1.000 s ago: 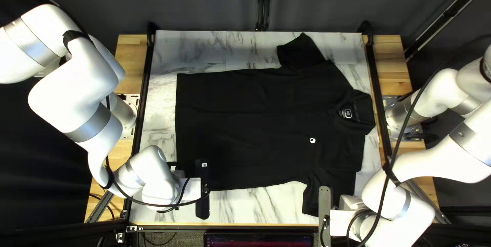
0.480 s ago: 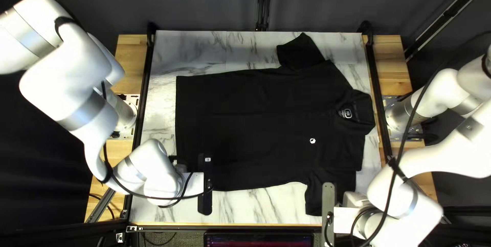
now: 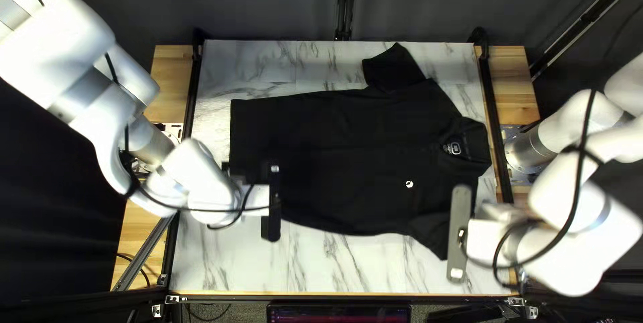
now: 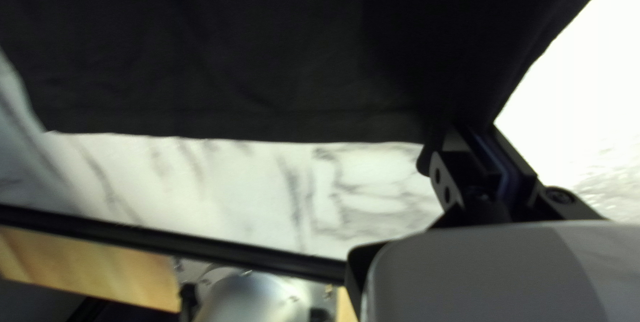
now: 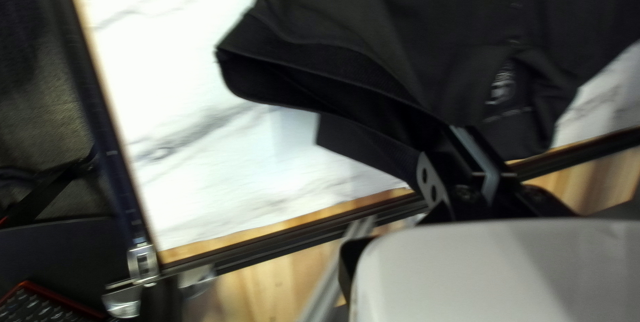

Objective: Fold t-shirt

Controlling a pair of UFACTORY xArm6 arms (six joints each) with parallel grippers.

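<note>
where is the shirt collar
In the top left view, the collar is at the right end of the shirt, beside the black rail.

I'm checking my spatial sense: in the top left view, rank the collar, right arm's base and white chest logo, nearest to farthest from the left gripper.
1. White chest logo, right of the left gripper
2. Collar, farther right, higher up
3. Right arm's base, farthest right

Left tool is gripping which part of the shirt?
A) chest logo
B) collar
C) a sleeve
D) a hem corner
D: in the left wrist view, the shirt's hem and side edge meet between the left tool's two fingers.
</note>
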